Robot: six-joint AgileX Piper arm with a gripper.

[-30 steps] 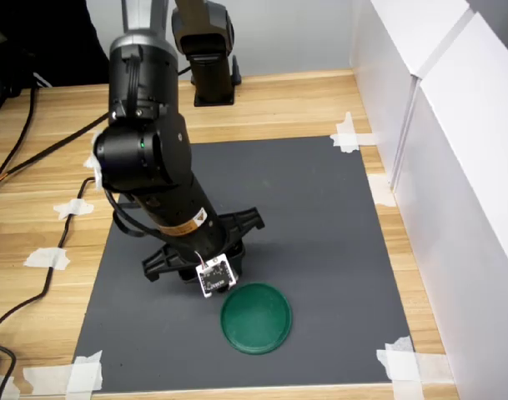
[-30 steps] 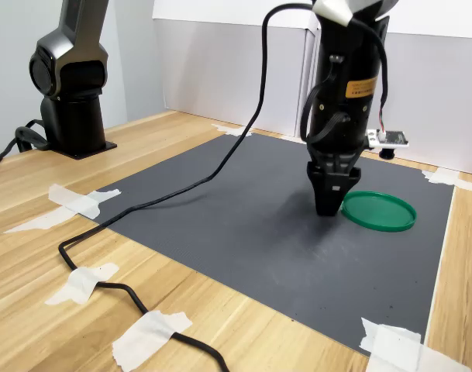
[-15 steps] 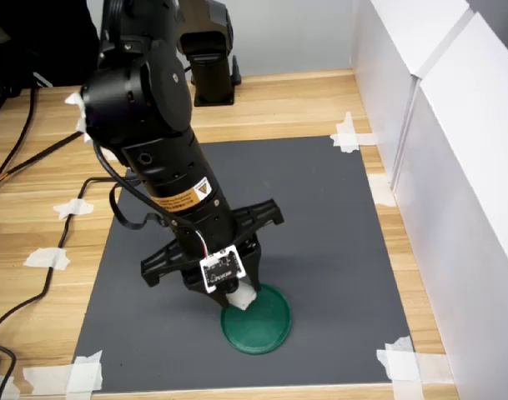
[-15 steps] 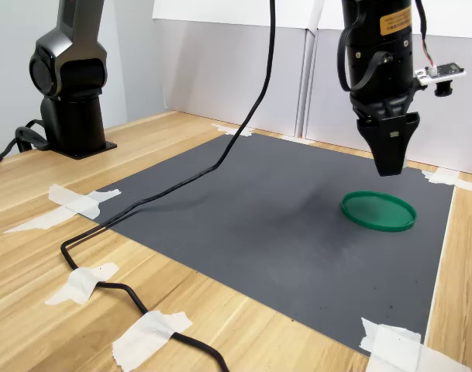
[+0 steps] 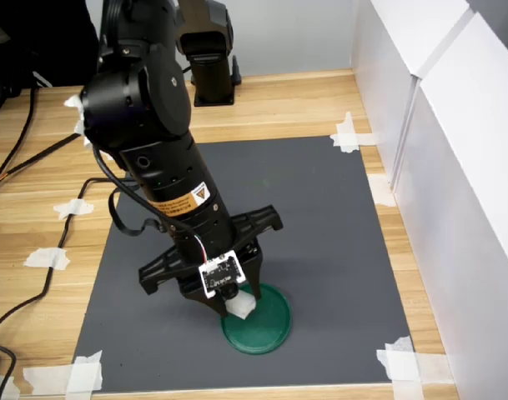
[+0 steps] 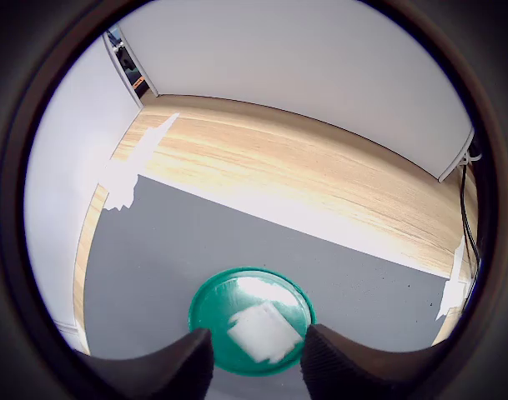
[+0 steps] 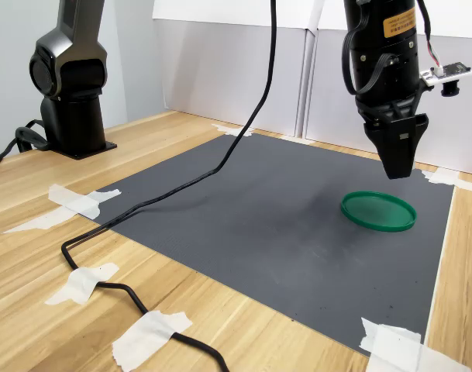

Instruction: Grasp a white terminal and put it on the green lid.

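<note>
The green lid (image 5: 269, 322) lies flat on the dark grey mat (image 5: 320, 208), near its front edge in the first exterior view. My gripper (image 5: 237, 307) hangs in the air over the lid's left part, pointing down. It is opening around the white terminal (image 5: 240, 306), a small white block at the fingertips. The wrist view shows the terminal (image 6: 264, 332) between the two dark fingers (image 6: 191, 358), with the lid (image 6: 208, 321) below it. In the second exterior view the gripper (image 7: 397, 169) is well above the lid (image 7: 378, 211), and the terminal is hidden there.
White tape scraps (image 5: 347, 133) hold the mat's corners to the wooden table. A black cable (image 7: 142, 203) crosses the mat and table in the second exterior view. White panels (image 5: 454, 167) wall off the first exterior view's right. The arm's base (image 7: 71, 77) stands at the back.
The gripper rose from the mat beside the lid with the terminal and moved over the lid. In the last half second it shifted slightly.
</note>
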